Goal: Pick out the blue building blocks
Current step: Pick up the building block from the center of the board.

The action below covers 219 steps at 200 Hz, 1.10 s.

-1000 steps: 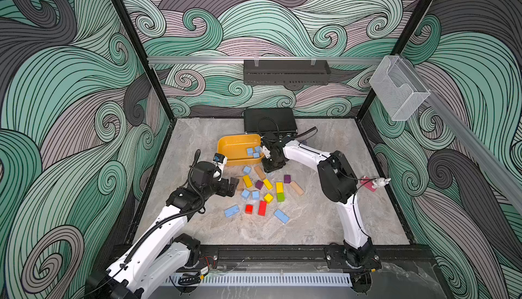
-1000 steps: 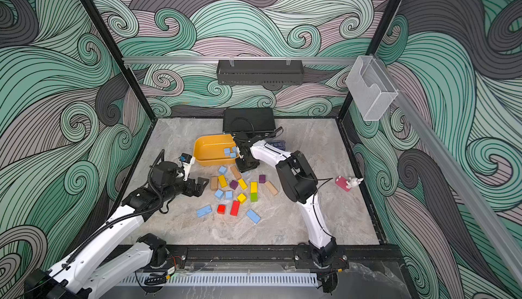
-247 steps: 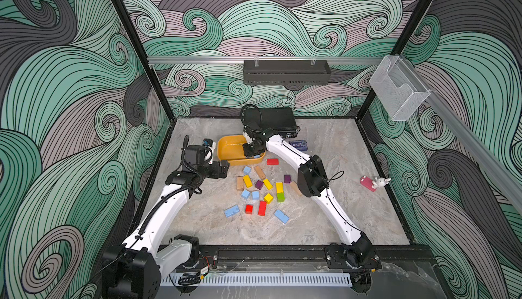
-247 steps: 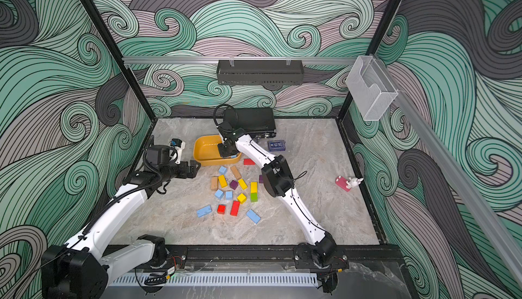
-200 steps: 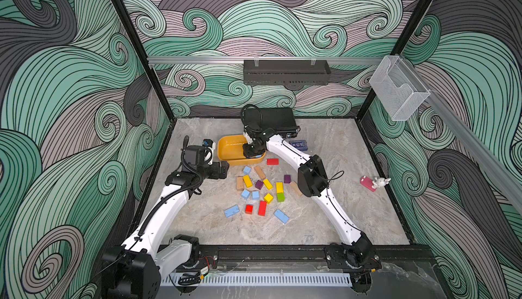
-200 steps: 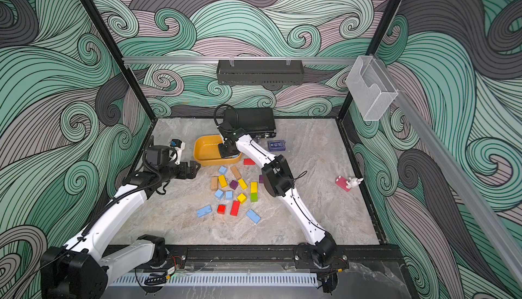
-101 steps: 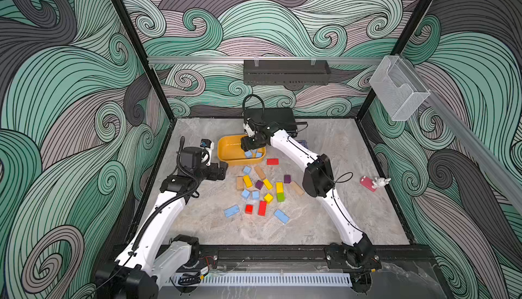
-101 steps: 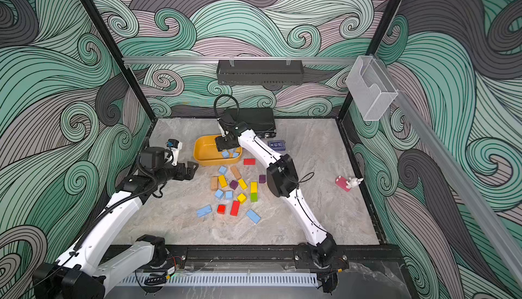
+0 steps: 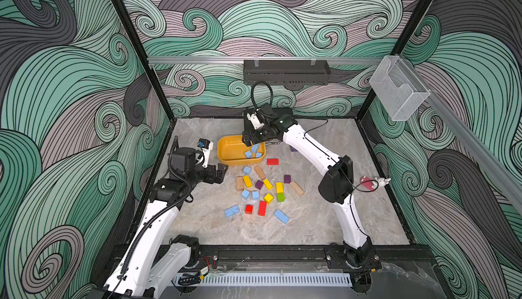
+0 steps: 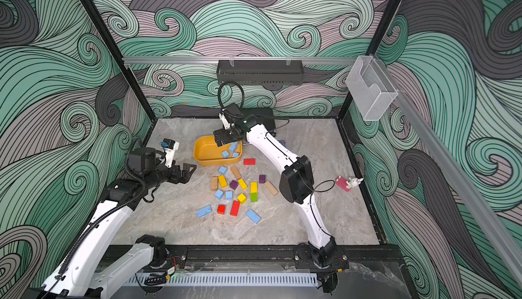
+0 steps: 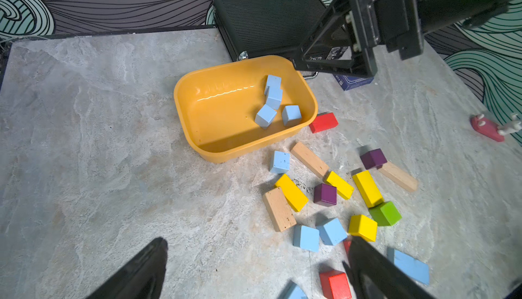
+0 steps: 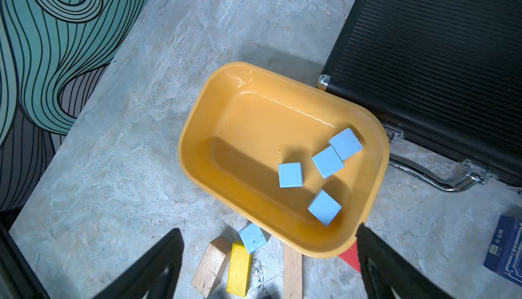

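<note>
My right pincer (image 12: 267,234) has just come apart above the tray (image 12: 195,142) and let one block go: four blue blocks (image 12: 290,175) lie inside now. Five more blue blocks (image 9: 231,210) wait on the tabletop (image 9: 310,227), nearer. My left pincer (image 9: 219,173) is apart too.

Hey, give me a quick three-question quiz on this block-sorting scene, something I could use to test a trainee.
1. How many blue blocks lie in the tub?
2. True or false: the right hand grips a blue block.
3. The green block lies end to end against a block of which colour? A red, B yellow, C purple.
Key: 1. four; 2. false, it is open and empty above the tub; 3. B.
</note>
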Each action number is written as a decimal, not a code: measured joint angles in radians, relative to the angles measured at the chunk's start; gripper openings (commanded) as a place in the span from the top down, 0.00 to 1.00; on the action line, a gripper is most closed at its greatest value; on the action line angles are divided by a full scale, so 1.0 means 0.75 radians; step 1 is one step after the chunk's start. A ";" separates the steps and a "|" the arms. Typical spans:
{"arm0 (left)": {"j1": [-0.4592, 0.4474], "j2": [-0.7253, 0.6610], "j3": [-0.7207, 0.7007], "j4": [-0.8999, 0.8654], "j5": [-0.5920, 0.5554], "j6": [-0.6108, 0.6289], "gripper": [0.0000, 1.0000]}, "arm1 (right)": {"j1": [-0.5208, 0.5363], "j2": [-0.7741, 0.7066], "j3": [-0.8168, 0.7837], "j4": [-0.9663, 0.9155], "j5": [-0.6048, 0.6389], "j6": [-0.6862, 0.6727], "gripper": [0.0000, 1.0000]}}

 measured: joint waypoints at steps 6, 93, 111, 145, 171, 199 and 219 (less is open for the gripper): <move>-0.006 -0.003 0.012 -0.016 0.006 0.005 0.02 | 0.000 -0.030 -0.030 -0.001 0.002 -0.007 0.01; -0.230 -0.016 0.176 -0.285 0.011 -0.012 0.01 | 0.000 -0.490 -0.593 0.008 0.049 -0.078 0.01; -0.298 -0.019 0.176 -0.332 -0.019 -0.051 0.02 | 0.000 -0.599 -0.742 0.024 0.060 -0.078 0.01; -0.396 -0.019 0.175 -0.400 -0.085 -0.178 0.01 | -0.001 -0.815 -1.026 0.072 0.068 -0.054 0.01; -0.468 -0.014 0.157 -0.418 -0.132 -0.295 0.01 | -0.002 -0.976 -1.230 0.117 0.061 -0.010 0.01; -0.556 0.053 0.136 -0.438 -0.179 -0.442 0.01 | -0.002 -1.115 -1.420 0.161 0.032 0.053 0.01; -0.612 0.125 0.095 -0.439 -0.196 -0.558 0.01 | -0.002 -1.178 -1.530 0.181 0.010 0.097 0.01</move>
